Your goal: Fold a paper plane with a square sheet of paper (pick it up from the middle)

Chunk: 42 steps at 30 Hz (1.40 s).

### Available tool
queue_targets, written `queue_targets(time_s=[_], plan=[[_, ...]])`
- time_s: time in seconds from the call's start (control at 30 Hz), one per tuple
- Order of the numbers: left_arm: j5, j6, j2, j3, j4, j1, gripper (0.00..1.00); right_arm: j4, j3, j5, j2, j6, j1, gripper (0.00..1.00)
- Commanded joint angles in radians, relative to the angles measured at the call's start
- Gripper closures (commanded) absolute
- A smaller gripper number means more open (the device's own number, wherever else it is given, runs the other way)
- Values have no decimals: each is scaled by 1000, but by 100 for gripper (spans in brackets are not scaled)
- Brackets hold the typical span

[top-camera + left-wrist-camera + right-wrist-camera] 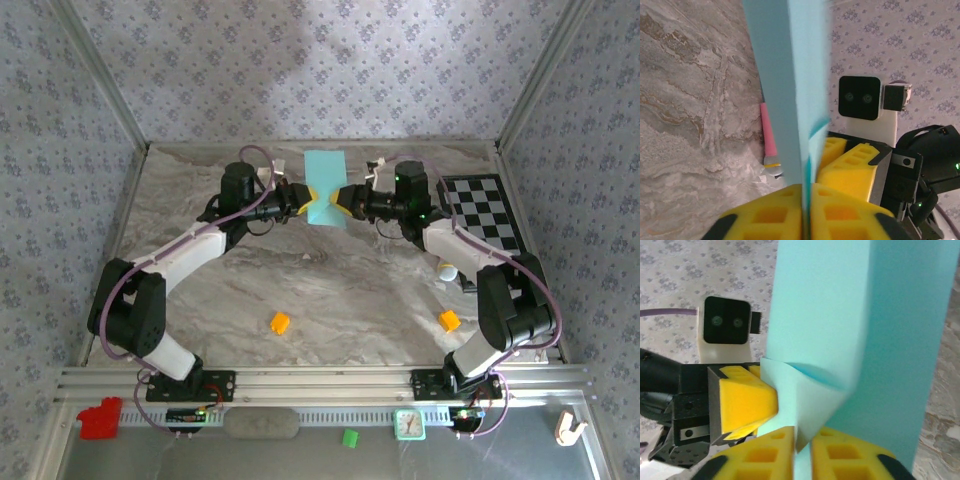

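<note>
Paper (324, 172) is a folded narrow strip, held up off the tabletop (330, 280) near the middle of the far edge. Its long axis runs near-to-far. Left end effector (300, 198) meets it from the left and right end effector (346, 200) from the right, tips facing across the strip's near half.

Left wrist view: pads (770, 215) clamped flat on the paper edge, no gap. Right wrist view: jaws nearly together with a paper fold between them and a slim slit showing; can't tell if it is pinching or not.

Both arms are equally near, but the left has the sure grip, so the next fold likely pivots on it. Open room lies toward the near edge. Orange cubes (280, 322) and the checkerboard (487, 210) by the right edge are well apart from the paper.
</note>
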Motion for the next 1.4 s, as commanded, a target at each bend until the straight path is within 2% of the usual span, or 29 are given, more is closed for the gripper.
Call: queue_targets(time_s=[0.0,0.13,0.2,0.3,0.43,0.53,0.7,0.87,0.93,1.03,1.23,1.37], plan=[[-12,49,7,15,-21,15,93,-153,42,59,-33,-98,-14,74],[-92,220,-5,65,-276,22,95,-393,82,210,-77,-230,-35,54],[-183,341,-10,116,-460,18,95,-488,92,302,-101,-290,-43,46],[-377,524,2,205,-717,-1,94,-575,92,421,-138,-329,-53,38],[-638,719,32,296,-937,-21,93,-637,86,531,-173,-398,-67,34],[-831,810,62,350,-1054,-41,93,-665,83,578,-185,-405,-74,33],[-1156,864,156,440,-1185,-115,93,-678,63,633,-189,-376,-83,32],[-1408,825,289,528,-1302,-186,95,-677,49,634,-188,-358,-92,32],[-1433,794,334,551,-1335,-197,95,-675,43,634,-189,-353,-97,32],[-1373,744,389,570,-1348,-214,94,-668,30,633,-191,-345,-104,32],[-1120,619,476,592,-1313,-231,89,-657,15,618,-187,-345,-119,32],[-945,573,499,590,-1260,-228,80,-662,11,613,-184,-345,-126,32]])
